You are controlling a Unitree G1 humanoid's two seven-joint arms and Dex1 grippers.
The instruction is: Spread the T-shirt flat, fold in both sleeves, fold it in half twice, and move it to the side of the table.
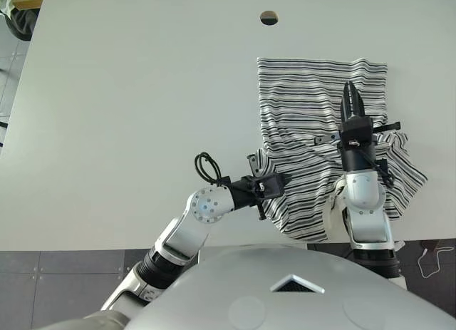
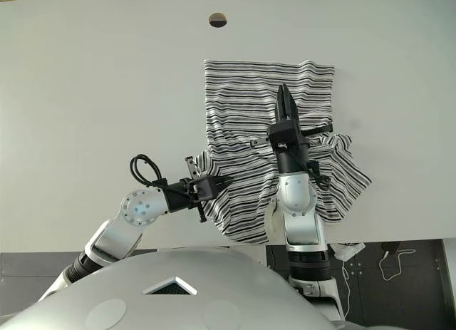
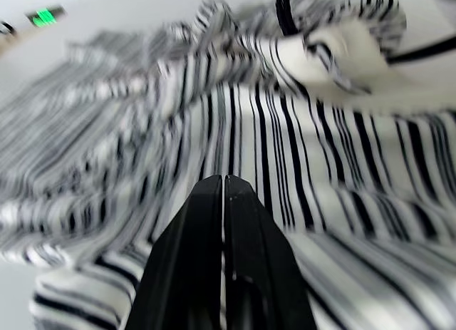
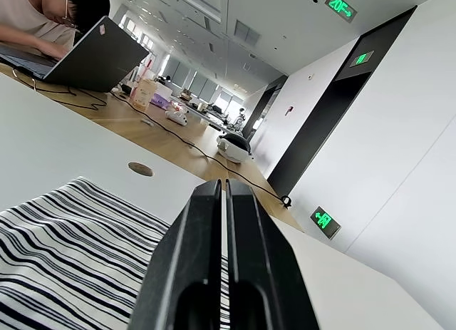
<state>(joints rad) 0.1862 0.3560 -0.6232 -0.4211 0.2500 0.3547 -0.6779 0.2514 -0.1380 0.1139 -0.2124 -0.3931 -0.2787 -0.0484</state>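
Left gripper (image 1: 283, 179): black, two-fingered, low over the near part of the table and pointing to the robot's right. Its fingers (image 3: 206, 223) are pressed together, with the tips at the left edge of the cloth. No cloth is nipped between them.

Right gripper (image 1: 349, 88): black, two-fingered, held above the middle of the garment and pointing away from the robot. Its fingers (image 4: 206, 230) are closed flat against each other with nothing between them.

Black-and-white striped fabric T-shirt (image 1: 306, 102): lies on the right half of the white rectangular table (image 1: 128, 116).
- Long axis: runs from the table's near edge toward its far edge.
- Far end: flat, with a straight edge square to the table and stripes running left to right.
- Near end: wider and rumpled, spreading out to the right, with folds bunched on the left beside the left gripper. It lies close to the table's near edge.
- Hard to make out: which end carries the collar cannot be told, and neckline and sleeves are lost among the folds. The right arm covers a strip of the near half.

Round dark cable hole (image 1: 268, 18): in the table top, beyond the shirt's far left corner and apart from it.

Green lit signs (image 4: 339, 7): on the ceiling and wall of the room behind, bearing short markings and arrows
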